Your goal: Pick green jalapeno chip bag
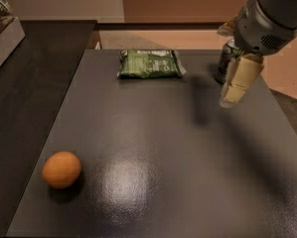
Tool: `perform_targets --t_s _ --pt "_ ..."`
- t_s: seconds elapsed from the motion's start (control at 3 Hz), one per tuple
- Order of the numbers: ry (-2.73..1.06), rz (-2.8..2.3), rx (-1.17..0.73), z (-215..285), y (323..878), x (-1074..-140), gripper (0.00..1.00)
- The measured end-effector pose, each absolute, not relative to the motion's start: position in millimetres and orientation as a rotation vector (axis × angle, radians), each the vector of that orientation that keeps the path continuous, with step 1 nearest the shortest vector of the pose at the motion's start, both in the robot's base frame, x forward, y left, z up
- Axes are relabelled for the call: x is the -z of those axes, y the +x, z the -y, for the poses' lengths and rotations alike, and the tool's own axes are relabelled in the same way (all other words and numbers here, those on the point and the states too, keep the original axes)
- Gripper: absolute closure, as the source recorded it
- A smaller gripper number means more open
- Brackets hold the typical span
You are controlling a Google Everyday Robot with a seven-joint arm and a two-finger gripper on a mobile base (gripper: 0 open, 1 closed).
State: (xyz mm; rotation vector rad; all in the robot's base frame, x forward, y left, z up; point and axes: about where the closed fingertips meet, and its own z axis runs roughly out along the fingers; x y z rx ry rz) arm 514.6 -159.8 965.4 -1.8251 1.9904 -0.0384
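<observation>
The green jalapeno chip bag (149, 64) lies flat near the far edge of the dark table (153, 143), its long side running across, with bare tabletop all round it. To the right of the bag, well apart from it, a soda can (223, 63) stands upright. My gripper covers part of the can, so only its left side and a bit of its top show. Nearer than the bag and to its left, well apart, an orange (61, 169) rests by the table's near-left corner. Left of the bag, beyond the table's edge, runs a darker counter (34, 88). On it, far to the bag's left, sits a pale box (4, 41) holding a few packets I cannot identify.

Nothing lies between the bag and my gripper (230, 99), only open tabletop and a faint shadow (200, 103) to the bag's right. The gripper hangs above the table to the right of the bag, just in front of the can, pointing down and tilted slightly leftward. My grey arm (272, 14) rises behind it toward the upper right. The gripper holds nothing. It is open.
</observation>
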Motion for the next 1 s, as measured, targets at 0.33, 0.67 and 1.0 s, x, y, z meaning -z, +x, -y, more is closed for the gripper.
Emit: perform_targets --t_s 0.33,0.67,1.0 --pt "-1.860 -1.920 0.037 134.9 548.4 -958.9 0.00" --pt "-1.897 -1.880 0.049 113.8 580.0 -949.0 0.00" --pt "-1.924 -1.863 0.070 92.0 614.5 -932.2 0.00"
